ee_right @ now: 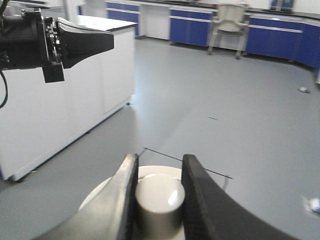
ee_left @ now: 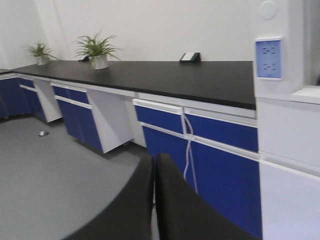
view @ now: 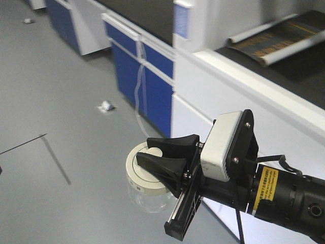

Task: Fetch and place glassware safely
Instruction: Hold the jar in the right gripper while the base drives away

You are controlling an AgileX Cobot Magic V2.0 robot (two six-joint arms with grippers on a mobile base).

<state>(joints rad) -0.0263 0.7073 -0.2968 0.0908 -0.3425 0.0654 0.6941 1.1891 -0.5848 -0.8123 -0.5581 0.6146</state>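
The glassware, a small clear jar [view: 150,201] with a wide cream-white lid [view: 138,175], hangs in the air above the grey floor. My right gripper [view: 158,154] is shut on the lid's central knob [ee_right: 159,196], one finger on each side of it. In the right wrist view the lid [ee_right: 150,171] shows behind the knob and the glass body is hidden. My left gripper [ee_left: 154,167] is shut with nothing between its fingers, pointing at the blue cabinets. It also shows at the upper left of the right wrist view, left gripper [ee_right: 102,41], well apart from the jar.
A white bench [view: 244,81] with blue cabinet doors [view: 152,76] runs along the right, close behind the jar. A rolled poster [view: 277,38] lies on its top. Small metal fittings stand on the floor. A chair [ee_right: 230,22] stands far off. Potted plants [ee_left: 96,50] sit on the black counter.
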